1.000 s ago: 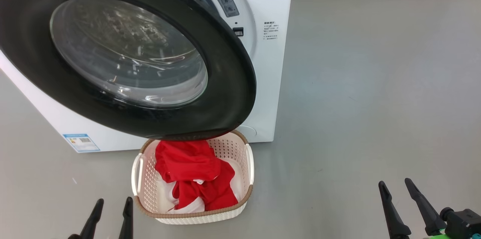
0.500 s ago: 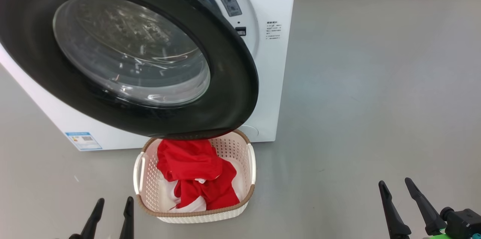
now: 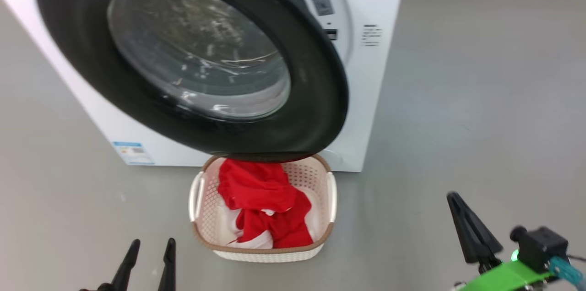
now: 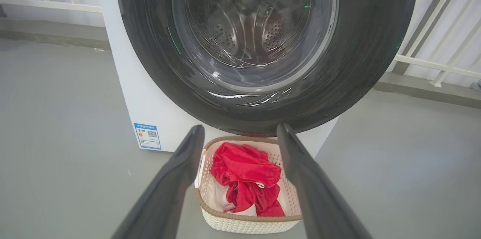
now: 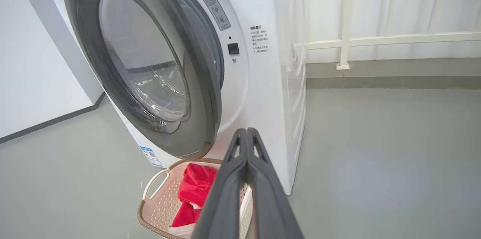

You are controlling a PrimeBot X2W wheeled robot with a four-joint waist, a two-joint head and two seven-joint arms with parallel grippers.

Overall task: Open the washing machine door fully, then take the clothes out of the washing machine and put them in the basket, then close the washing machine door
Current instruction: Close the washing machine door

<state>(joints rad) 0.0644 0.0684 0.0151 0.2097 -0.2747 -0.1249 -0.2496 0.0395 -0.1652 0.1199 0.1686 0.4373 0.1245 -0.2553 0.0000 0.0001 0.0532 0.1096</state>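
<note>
Red clothes (image 3: 265,204) with white parts lie heaped in the cream perforated basket (image 3: 270,255), which sits on the floor just ahead of our left hand (image 3: 153,241); that hand is released and empty. We judge the unloading done. The washing machine door (image 3: 316,112) hangs ajar ahead and left of our right hand (image 5: 246,130), which is clenched on nothing, probably to push the black rim toward the washing machine (image 3: 375,99).

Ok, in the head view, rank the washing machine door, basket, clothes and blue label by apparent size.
1. washing machine door, by far
2. basket
3. clothes, lying inside the basket
4. blue label
</note>
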